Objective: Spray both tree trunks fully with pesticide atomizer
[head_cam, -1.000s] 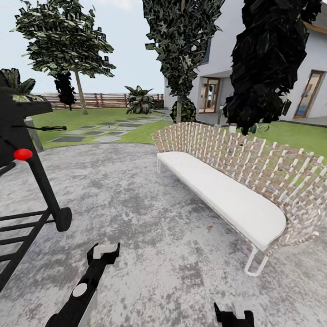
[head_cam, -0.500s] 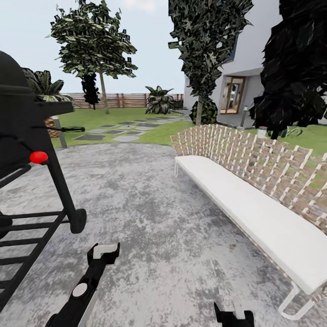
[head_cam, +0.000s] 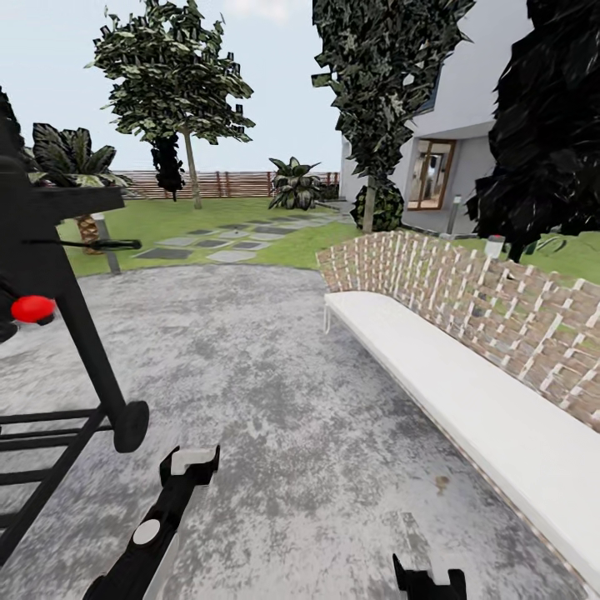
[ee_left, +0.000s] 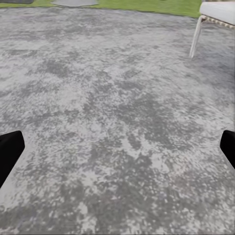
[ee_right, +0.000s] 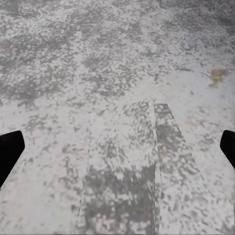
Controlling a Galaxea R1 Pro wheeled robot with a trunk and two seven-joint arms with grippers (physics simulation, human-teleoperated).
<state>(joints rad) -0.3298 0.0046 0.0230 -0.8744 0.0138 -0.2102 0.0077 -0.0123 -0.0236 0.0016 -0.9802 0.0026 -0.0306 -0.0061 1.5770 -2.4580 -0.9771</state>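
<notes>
The pesticide atomizer is out of view. Far off on the lawn stands a tree with a pale bare trunk and a patchy green crown. A second pale trunk rises near the house under dark foliage. My left gripper hangs low over the grey patio, open and empty; its wrist view has black fingertips at both edges and mottled paving between them. My right gripper sits at the head view's lower edge, also open, with only paving between its fingertips.
A black wheeled grill with a red knob stands close on my left. A long woven bench with a white cushion runs along my right. Stepping stones lead over the grass to a brown slat fence. Grey bollards stand at the patio edge.
The whole view has swung and moved forward: the grill slid toward the left edge and the bench end went out of frame at right. Both arms hold the same pose.
</notes>
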